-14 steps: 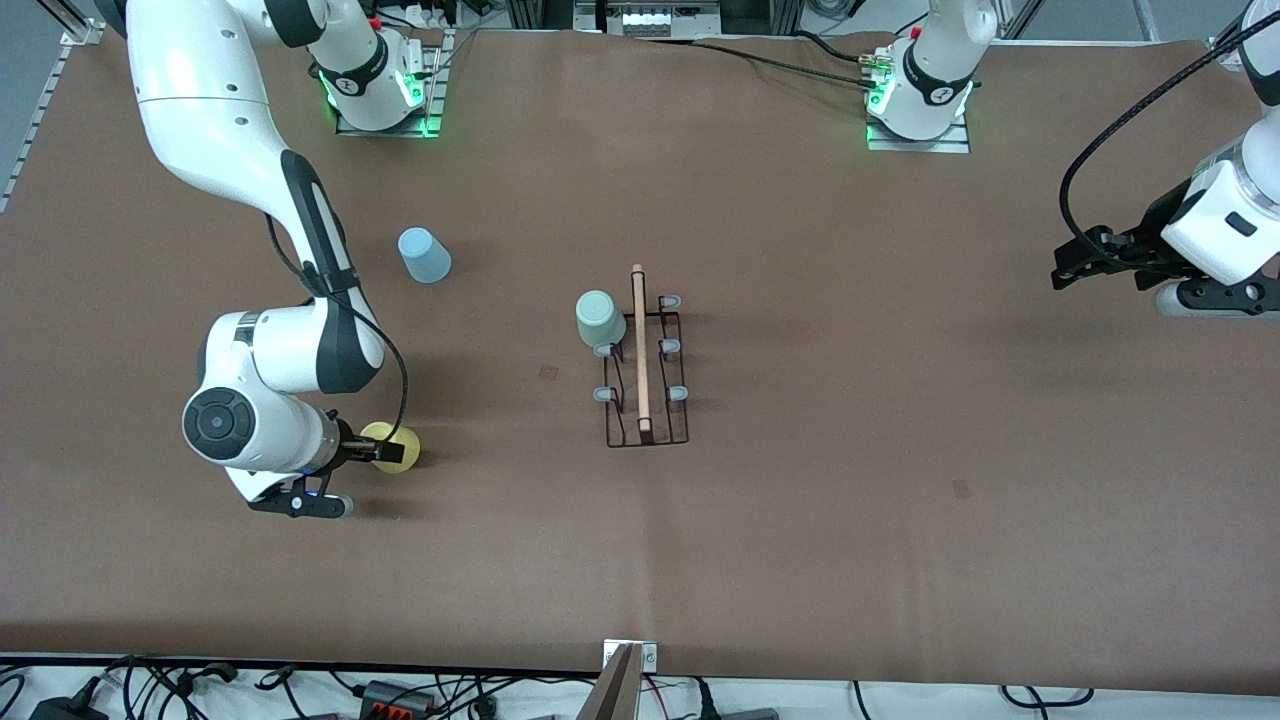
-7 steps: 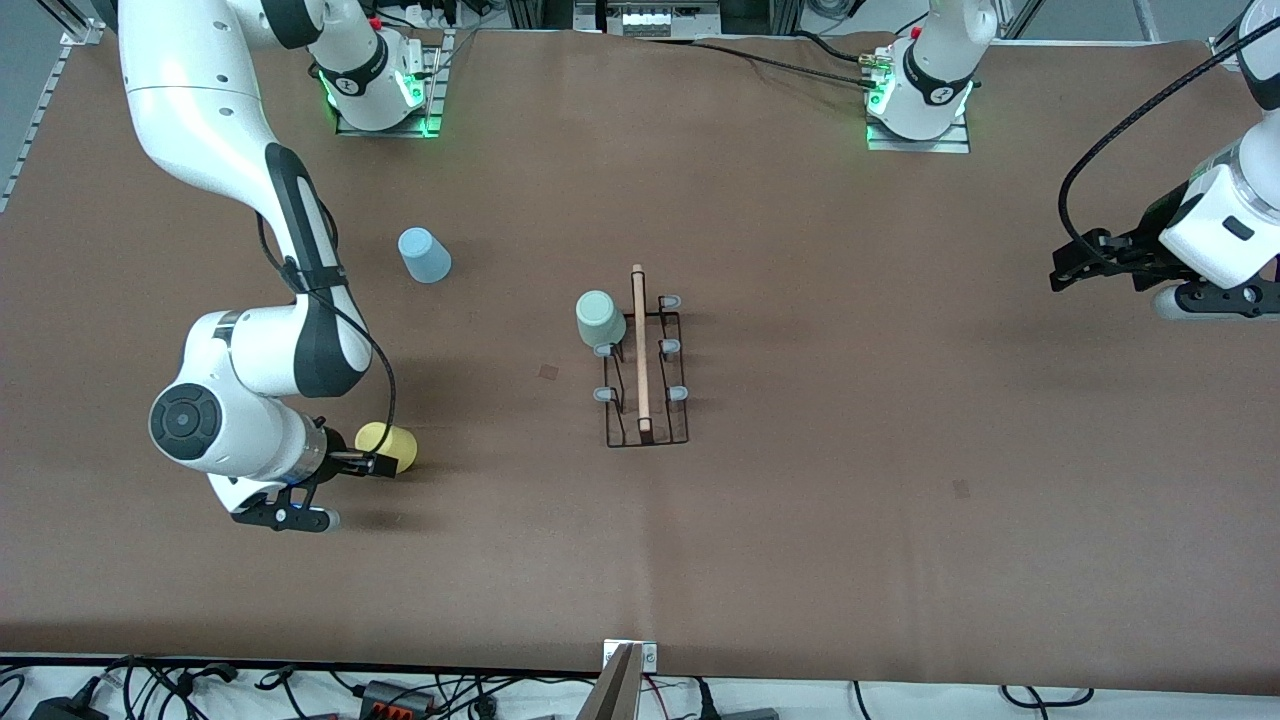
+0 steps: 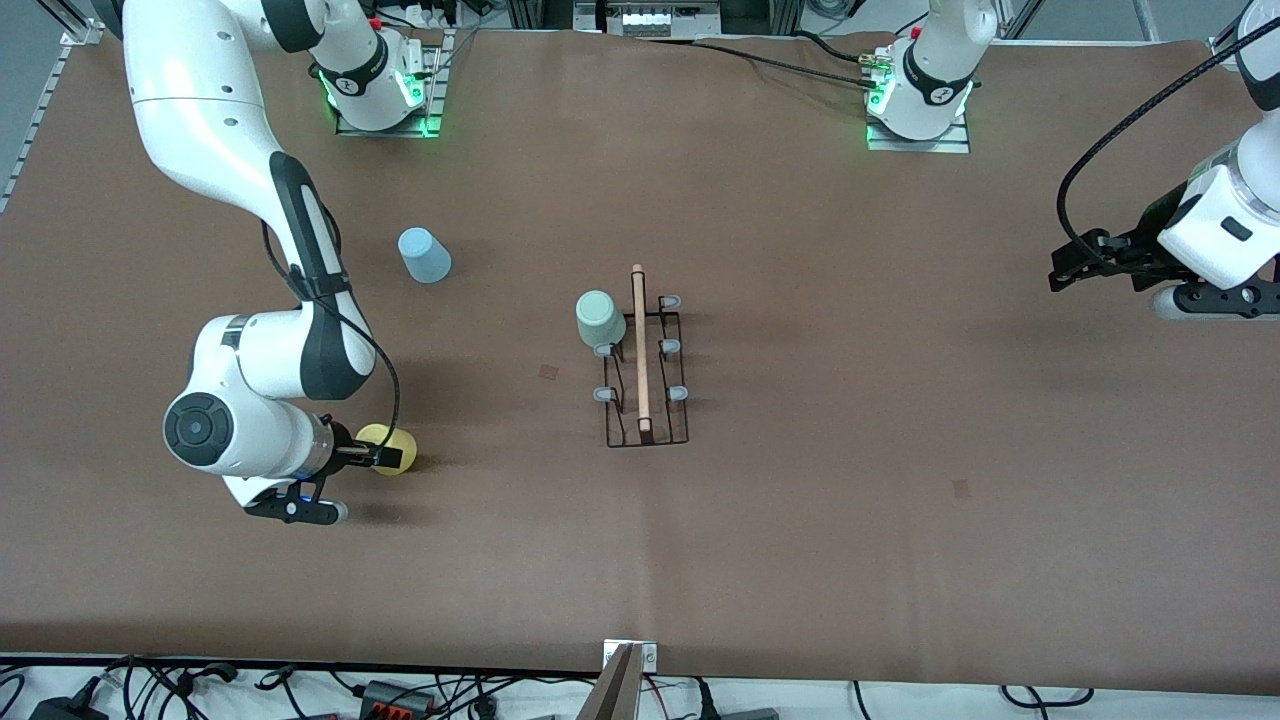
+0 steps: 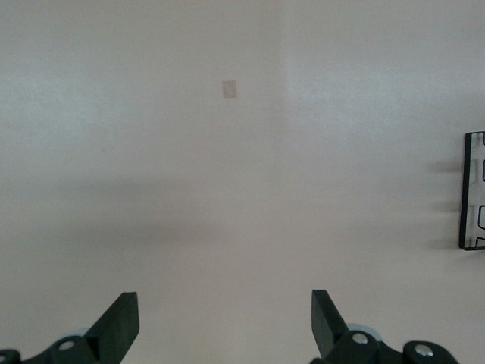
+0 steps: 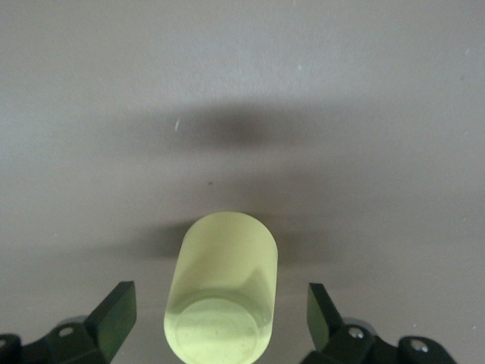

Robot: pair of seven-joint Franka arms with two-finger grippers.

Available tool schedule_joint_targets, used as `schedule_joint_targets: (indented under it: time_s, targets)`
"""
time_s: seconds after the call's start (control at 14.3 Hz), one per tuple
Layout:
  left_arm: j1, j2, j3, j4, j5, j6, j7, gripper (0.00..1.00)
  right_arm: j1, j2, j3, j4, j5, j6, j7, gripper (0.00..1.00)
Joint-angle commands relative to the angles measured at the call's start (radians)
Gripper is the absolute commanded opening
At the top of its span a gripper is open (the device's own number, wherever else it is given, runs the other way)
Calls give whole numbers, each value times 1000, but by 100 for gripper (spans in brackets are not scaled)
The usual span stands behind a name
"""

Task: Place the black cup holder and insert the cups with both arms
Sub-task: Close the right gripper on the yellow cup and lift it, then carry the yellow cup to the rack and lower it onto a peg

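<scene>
Right end effector (image 5: 220, 311) apart around small yellow plastic tumbler (image 5: 221, 307) on brown desk (image 3: 850, 480), not clamped. Left end effector (image 4: 226, 326) apart, waiting over desk.

A brown paper-covered table (image 3: 800, 560) is seen from above, marked by two small dark squares (image 3: 548, 372), one near its middle and another (image 3: 961, 489) toward the left arm's end. Black cables (image 3: 150, 685) and power adapters (image 3: 390, 695) are strewn along the nearest edge, where a metal bracket (image 3: 630, 655) is fixed at the centre.
</scene>
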Motion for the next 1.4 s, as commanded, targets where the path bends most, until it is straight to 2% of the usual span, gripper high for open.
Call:
schedule_joint_targets:
  time_s: [0.0,0.42,0.49,0.7,0.77,0.91,1.05,1.19,1.33]
  targets:
    - [0,-6,0,-2,-10,-3,-2,100,-9,-2,12,-6,57,-15,-13,100]
    - [0,-6,-2,-2,-10,-3,3,100,-6,15,12,-24,58,-18,-22,100]
    - [0,-6,-2,-2,-10,-3,0,100,-8,15,12,-28,54,-18,-22,93]
    - [0,-6,-4,-2,-10,-3,-2,100,-8,9,10,-21,47,-40,-22,41]
    - [0,-6,-4,-2,-10,-3,-2,100,-5,4,9,-16,48,-56,-21,33]
    - [-2,-6,-4,-1,-10,-3,-2,100,7,-4,9,54,50,-114,-13,28]
    - [-2,-4,-4,-1,-10,-3,-2,100,29,-11,13,161,54,-193,-8,28]
    - [0,-4,-2,-1,-10,-3,-2,100,107,-31,7,223,53,-239,5,28]
    - [0,-4,-2,-1,-10,-3,-2,100,196,-66,10,225,56,-241,143,28]
